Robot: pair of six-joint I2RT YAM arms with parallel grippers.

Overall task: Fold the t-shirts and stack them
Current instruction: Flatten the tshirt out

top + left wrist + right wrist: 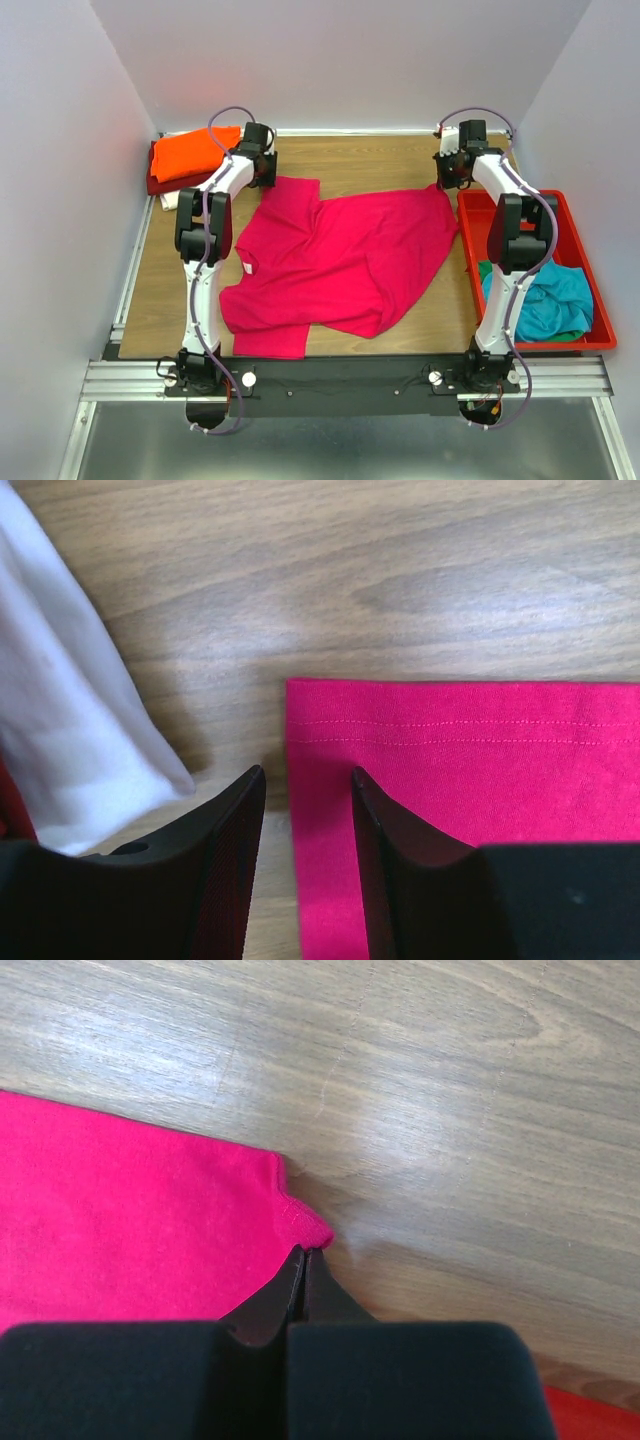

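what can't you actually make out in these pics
- Top view: the orange t-shirt covers the pile beneath it; how many shirts lie there is unclear.
- Top view: the right arm hides part of the teal t-shirt in the red tray.
- Left wrist view: whether the open left gripper touches the pink t-shirt; its own fingers block the contact.
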